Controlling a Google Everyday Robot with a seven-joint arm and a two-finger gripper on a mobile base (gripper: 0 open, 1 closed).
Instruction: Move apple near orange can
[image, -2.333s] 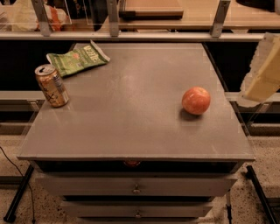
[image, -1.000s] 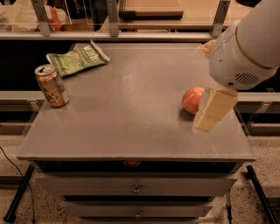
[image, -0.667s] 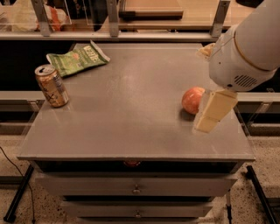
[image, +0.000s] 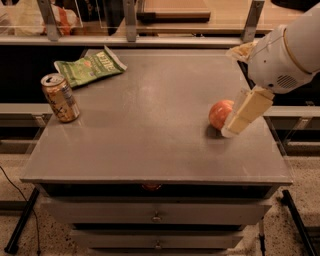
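Camera view: the apple (image: 219, 114) sits on the grey table top (image: 150, 135) toward the right edge, same spot as 2.3 s ago, not moved. The orange can (image: 60, 97) stands upright near the left edge, well apart from the apple, with most of the table top between them; unchanged too. The green chip bag (image: 90, 66) lies flat just behind the can at the back left, same as before. Main change: 2.3 s ago the white arm (image: 285, 55) was only at the right border of the picture, off the table; now it reaches in from the upper right and the gripper (image: 234, 126) is still above the apple, its cream part overlapping the fruit's right edge. Against 0.7 s ago the pose is nearly the same, the gripper's tip sitting slightly higher in the picture. The gripper is open and does not have hold of the apple; contact with the apple is not clear. Apple rests on the table, with a dark shadow under it. Drawers (image: 157, 216) show below the table top.
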